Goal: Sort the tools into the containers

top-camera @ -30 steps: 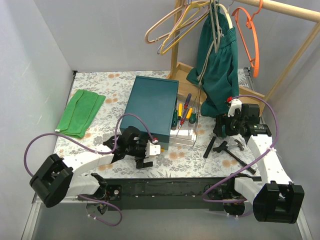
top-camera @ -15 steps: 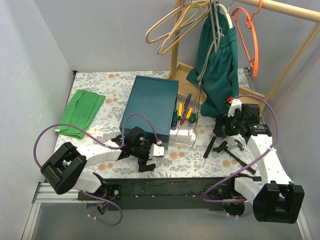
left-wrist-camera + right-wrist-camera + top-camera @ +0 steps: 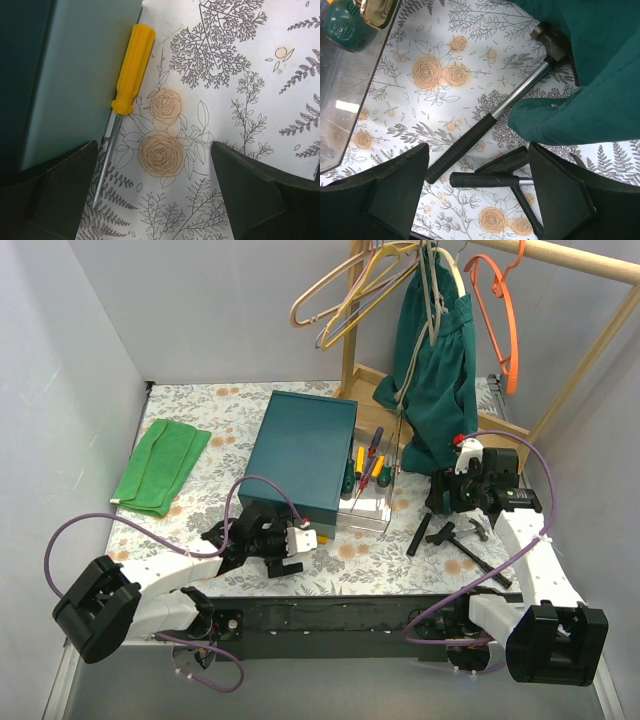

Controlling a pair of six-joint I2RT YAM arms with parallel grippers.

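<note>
The left gripper is wide open and holds nothing. Between its two fingers mostly the flowered surface is seen. A yellow screwdriver lies flat on this surface, just beside the wall of the dark teal box. Its metal tip comes near to the finger on the left of this view, but if they touch I cannot tell.

The right gripper is also wide open and grips nothing. It hangs over the hammer, which lies on the surface with its head partly under the hanging green cloth. One more black-handled tool lies just beside the end of the hammer's handle.

In the top view a clear tray stands against the right side of the box, and several small screwdrivers lie in it.
</note>
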